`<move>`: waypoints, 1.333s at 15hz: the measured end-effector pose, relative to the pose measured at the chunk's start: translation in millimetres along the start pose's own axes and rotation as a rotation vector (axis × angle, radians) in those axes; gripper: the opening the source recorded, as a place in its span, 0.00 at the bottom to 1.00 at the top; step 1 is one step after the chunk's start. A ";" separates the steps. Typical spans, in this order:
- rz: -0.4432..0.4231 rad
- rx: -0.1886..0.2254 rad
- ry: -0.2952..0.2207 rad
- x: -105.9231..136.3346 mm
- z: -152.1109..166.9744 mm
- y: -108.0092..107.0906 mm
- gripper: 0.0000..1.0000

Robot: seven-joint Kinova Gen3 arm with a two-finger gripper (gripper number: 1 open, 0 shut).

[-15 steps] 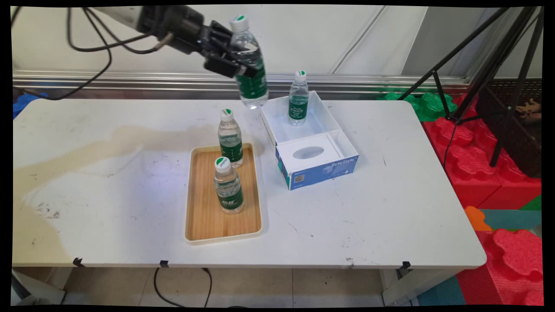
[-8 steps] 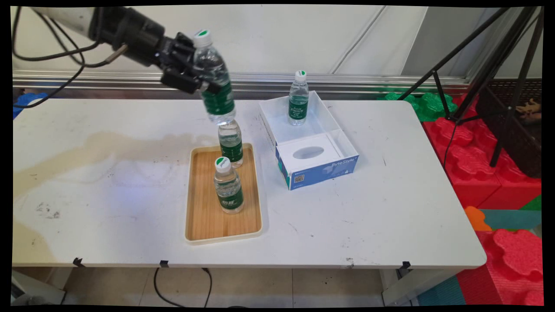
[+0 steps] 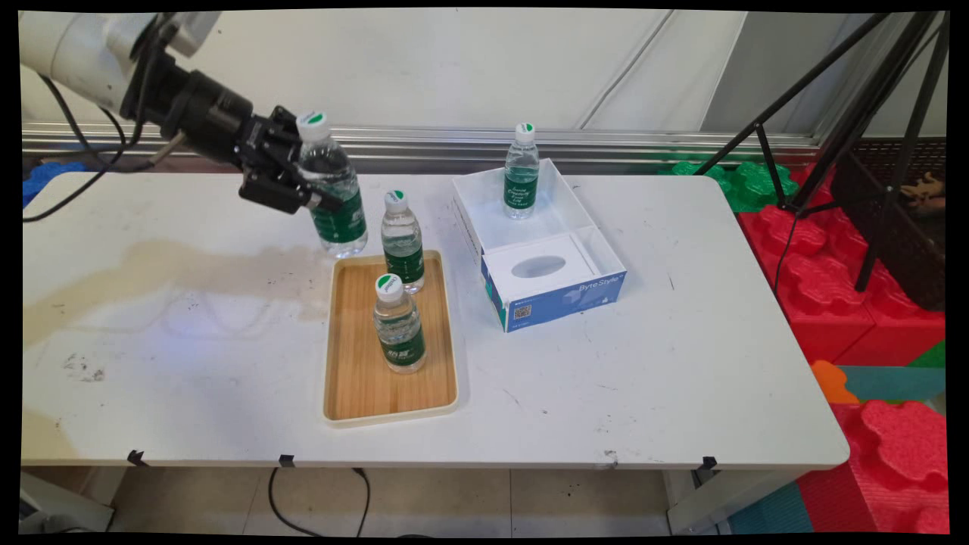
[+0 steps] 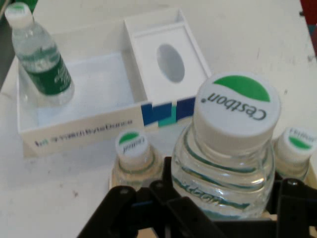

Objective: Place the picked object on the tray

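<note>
Now the gripper [image 3: 309, 198] clamps a water bottle [image 3: 333, 198] just off the wooden tray's [image 3: 356, 378] far-left corner, beside another bottle [image 3: 401, 241]; bare table [image 3: 166, 333] lies left.

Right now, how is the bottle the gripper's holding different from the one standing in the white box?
The held bottle is clamped in the gripper, hangs above the table near the wooden tray's far left corner, and leans slightly. The boxed bottle stands upright and free in the white box, touching no gripper. Both are clear, with green labels and white, green-marked caps.
</note>
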 end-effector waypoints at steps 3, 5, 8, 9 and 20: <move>-0.008 0.007 -0.033 -28.3 13.8 -4.2 0.00; -0.015 0.011 -0.050 -45.1 25.1 -9.3 0.00; -0.021 0.014 -0.069 -62.8 39.4 -16.3 0.00; -0.024 0.015 -0.073 -67.9 44.3 -18.5 0.00; -0.043 0.015 -0.061 -107.8 104.6 -38.6 0.00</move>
